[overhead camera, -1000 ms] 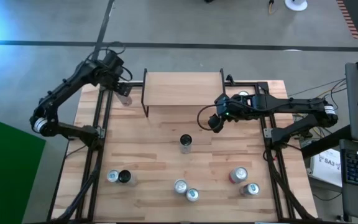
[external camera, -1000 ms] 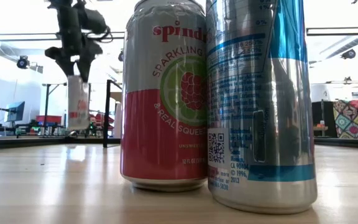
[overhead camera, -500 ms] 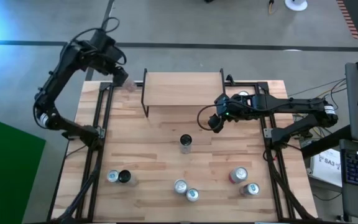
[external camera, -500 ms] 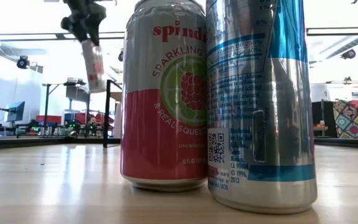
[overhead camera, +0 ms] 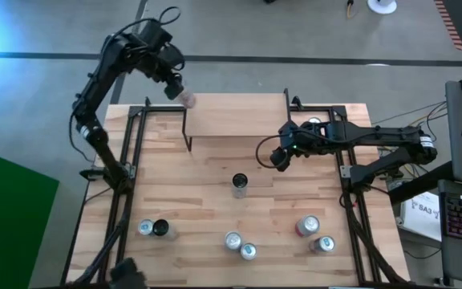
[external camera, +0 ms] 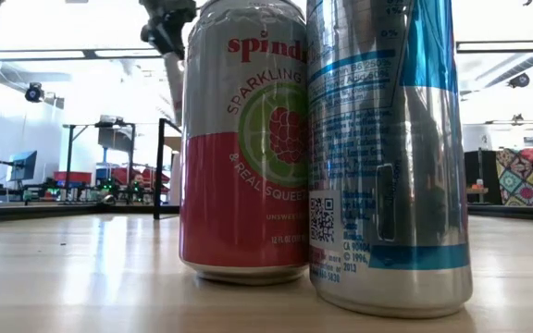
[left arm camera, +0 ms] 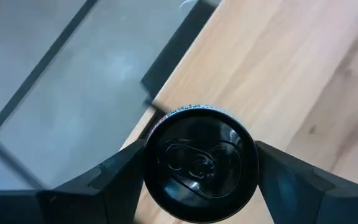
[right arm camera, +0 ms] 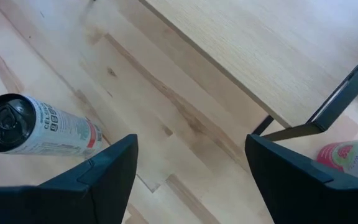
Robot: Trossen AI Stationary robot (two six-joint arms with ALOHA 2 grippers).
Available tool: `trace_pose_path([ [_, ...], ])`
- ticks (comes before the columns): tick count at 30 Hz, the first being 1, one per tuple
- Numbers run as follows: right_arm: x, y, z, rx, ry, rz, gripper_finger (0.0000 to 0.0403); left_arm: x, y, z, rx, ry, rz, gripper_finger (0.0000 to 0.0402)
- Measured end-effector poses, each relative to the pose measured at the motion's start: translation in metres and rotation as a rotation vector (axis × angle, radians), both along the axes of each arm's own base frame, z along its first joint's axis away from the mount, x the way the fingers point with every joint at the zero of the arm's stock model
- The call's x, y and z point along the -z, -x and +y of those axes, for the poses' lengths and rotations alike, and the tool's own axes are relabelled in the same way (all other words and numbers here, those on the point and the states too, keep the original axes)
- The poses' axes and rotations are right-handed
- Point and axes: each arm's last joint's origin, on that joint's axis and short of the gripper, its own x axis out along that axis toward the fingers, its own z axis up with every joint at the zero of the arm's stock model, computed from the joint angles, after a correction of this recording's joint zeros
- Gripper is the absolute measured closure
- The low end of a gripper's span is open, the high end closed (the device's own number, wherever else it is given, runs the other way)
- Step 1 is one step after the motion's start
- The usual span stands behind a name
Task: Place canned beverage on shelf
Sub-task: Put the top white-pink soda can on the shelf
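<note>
I'm looking down on the table [overhead camera: 215, 209], a broad light-wood top. At its far edge stands the shelf [overhead camera: 239, 115], a low rack with a pale board on thin black legs. The left arm reaches high, and its left gripper [overhead camera: 176, 83] hangs above the shelf's far-left corner. The right arm lies across the right side, with the right gripper [overhead camera: 280, 157] just off the shelf's near-right corner, its fingers apart and nothing between them. On the open table there is a lone can [overhead camera: 240, 185] near the middle and other cans [overhead camera: 239, 245] scattered along the near edge.

The can that matters — the canned beverage [left arm camera: 199, 165] — is clamped between the left gripper's fingers. My wrist camera looks straight down on its lid, a finger pressed to either side. It sits over the board's corner edge, with bare floor under part of it. From the table-level camera I get little, since two big cans block most of it; I think the can hangs tilted, but I can't be sure.

My worry is that corner. If I let go here, part of the can's base would be past the edge, and it would tip off behind the table. A tilted can set down hard would also topple and roll.
</note>
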Motion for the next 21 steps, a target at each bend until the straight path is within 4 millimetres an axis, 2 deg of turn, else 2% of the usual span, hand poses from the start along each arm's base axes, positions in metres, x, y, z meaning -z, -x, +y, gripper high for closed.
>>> trace_pose_path([
  [4,-0.001,0.001,0.0,0.001,0.003,-0.005,0.0121,0.001,-0.022,0.006,0.076,0.002,-0.048,0.0141],
  [11,-0.002,0.004,0.0,0.004,0.008,0.003,0.0121,0.025,-0.049,0.012,0.177,0.042,0.012,0.0141],
  [21,-0.002,0.005,0.0,0.013,0.026,0.013,0.012,0.046,-0.081,0.015,0.268,0.009,0.082,0.0141],
])
